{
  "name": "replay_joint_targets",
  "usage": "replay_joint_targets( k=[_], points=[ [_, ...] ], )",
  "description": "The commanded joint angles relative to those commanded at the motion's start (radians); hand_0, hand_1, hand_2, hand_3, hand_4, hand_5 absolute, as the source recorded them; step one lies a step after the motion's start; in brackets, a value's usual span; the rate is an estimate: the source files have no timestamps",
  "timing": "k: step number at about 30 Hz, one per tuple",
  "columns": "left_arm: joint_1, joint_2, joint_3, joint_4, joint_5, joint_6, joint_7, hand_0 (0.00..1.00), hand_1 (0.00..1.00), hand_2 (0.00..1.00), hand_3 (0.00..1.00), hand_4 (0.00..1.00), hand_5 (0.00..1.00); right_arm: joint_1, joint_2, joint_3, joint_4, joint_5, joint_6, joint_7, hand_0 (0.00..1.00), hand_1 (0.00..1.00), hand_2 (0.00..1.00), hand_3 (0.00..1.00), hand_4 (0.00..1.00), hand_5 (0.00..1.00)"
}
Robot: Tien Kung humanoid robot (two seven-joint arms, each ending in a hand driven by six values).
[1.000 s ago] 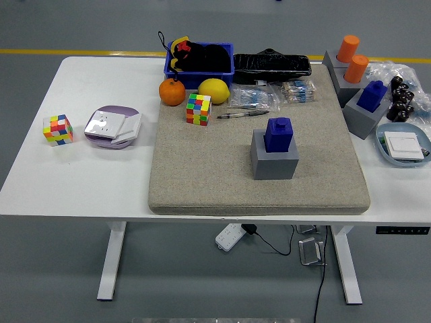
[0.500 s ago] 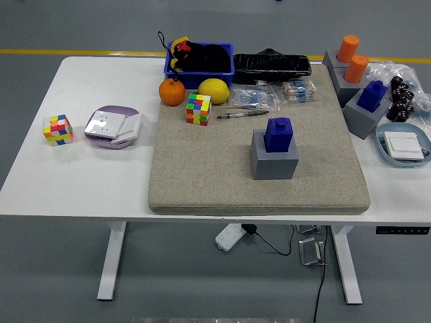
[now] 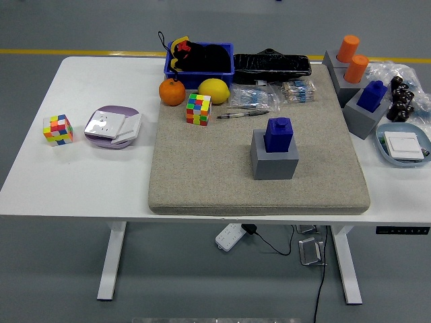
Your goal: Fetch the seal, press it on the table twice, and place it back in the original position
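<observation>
Blue seal (image 3: 278, 134) upright in grey holder (image 3: 275, 162) on mat (image 3: 202, 168), untouched.
No robot hand in view, so state unknown and no bearing to give; probably light, rigid, smooth plastic, best pinched across the upper block.

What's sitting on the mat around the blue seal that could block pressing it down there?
The blue seal sits in its grey holder. The mat in front and left is bare; nothing visible blocks it.
</observation>
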Motion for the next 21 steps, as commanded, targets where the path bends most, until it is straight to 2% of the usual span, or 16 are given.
replay_joint_targets(
  k=[21],
  points=[
    [0.007, -0.005, -0.013, 0.001, 0.004, 0.0, 0.0, 0.842, 0.826, 0.799, 0.856, 0.844, 0.468, -0.011, 0.002, 0.007, 0.011, 0.004, -0.001, -0.005, 0.783, 0.698, 0.702, 0.645, 0.842, 0.232]
  ],
)
